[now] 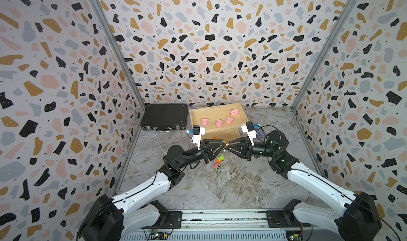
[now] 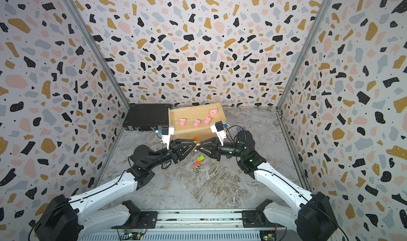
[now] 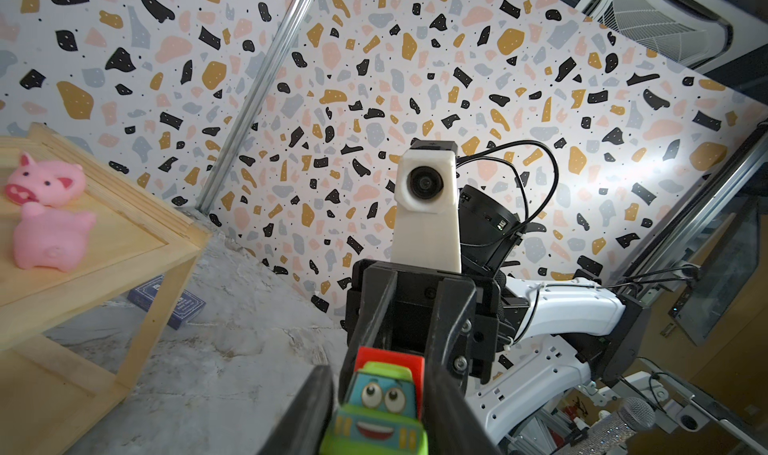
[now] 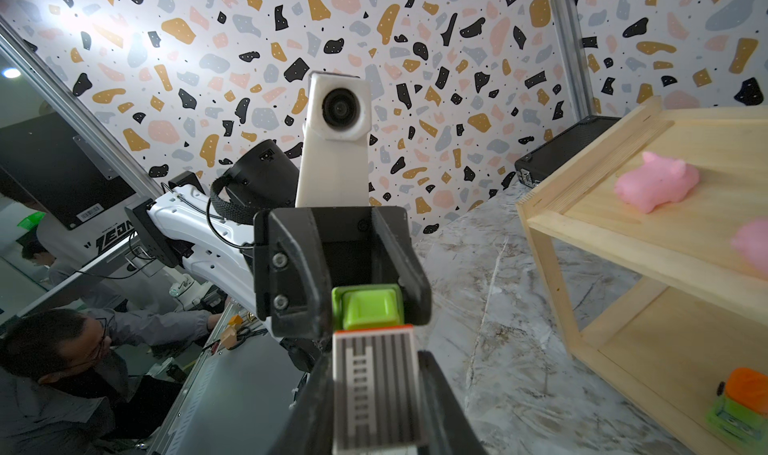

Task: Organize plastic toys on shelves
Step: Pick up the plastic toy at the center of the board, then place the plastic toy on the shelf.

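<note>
A neon green toy truck [image 3: 376,407] with a cartoon face and a red back hangs above the table [image 1: 242,184] between both grippers, which meet tip to tip in both top views. My right gripper [image 4: 372,432] is shut on the truck [image 4: 374,386], its fingers pressed against the striped ladder body. My left gripper [image 3: 376,440] is shut on the truck's front, with a finger on each side. The wooden shelves [image 1: 220,106] stand at the back. Several pink pigs [image 1: 219,123] sit on the top tier. An orange vehicle [image 4: 744,394] rests on the lower tier.
Two more toy vehicles lie on the marble table below the grippers, a green and pink one [image 1: 219,158] and a smaller one [image 1: 218,167]. A black hard case [image 1: 165,116] sits left of the shelves. A blue card box [image 3: 166,303] lies right of the shelves.
</note>
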Controlling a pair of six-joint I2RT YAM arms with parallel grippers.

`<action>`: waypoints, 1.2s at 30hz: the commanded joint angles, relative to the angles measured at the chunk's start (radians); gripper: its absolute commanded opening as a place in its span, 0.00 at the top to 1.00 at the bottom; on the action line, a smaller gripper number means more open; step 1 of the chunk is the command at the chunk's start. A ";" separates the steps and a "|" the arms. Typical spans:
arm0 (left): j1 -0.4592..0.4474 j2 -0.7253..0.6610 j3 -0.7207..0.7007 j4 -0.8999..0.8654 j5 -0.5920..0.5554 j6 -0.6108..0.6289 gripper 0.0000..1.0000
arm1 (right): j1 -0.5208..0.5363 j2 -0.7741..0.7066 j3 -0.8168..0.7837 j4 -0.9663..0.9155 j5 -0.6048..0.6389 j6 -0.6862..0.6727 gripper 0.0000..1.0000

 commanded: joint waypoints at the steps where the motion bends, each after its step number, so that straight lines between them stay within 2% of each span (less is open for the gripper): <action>1: -0.005 -0.015 0.012 0.005 -0.037 0.030 0.14 | 0.006 -0.024 -0.018 -0.004 0.065 -0.032 0.90; 3: -0.005 -0.061 0.009 -0.101 -0.092 0.067 0.00 | 0.006 -0.054 -0.030 -0.079 0.150 -0.098 0.90; 5: -0.005 -0.132 0.014 -0.248 -0.167 0.132 0.01 | 0.006 -0.084 -0.037 -0.179 0.246 -0.180 0.90; 8: -0.004 -0.247 0.047 -0.551 -0.342 0.234 0.01 | 0.007 -0.112 -0.066 -0.291 0.423 -0.291 0.90; 12: 0.006 -0.321 0.087 -0.800 -0.504 0.308 0.00 | 0.020 -0.093 -0.166 -0.227 0.633 -0.374 0.90; 16: 0.016 -0.349 0.080 -0.867 -0.565 0.335 0.01 | 0.060 -0.027 -0.267 -0.014 0.768 -0.427 0.89; 20: 0.027 -0.350 0.068 -0.872 -0.572 0.345 0.01 | 0.115 0.098 -0.316 0.190 0.878 -0.514 0.87; 24: 0.033 -0.339 0.061 -0.875 -0.569 0.346 0.01 | 0.125 0.247 -0.355 0.436 0.961 -0.541 0.87; 30: 0.046 -0.345 0.053 -0.881 -0.565 0.349 0.01 | 0.125 0.414 -0.318 0.573 1.019 -0.562 0.87; 36: 0.055 -0.351 0.042 -0.882 -0.560 0.350 0.01 | 0.124 0.525 -0.236 0.564 1.009 -0.547 0.86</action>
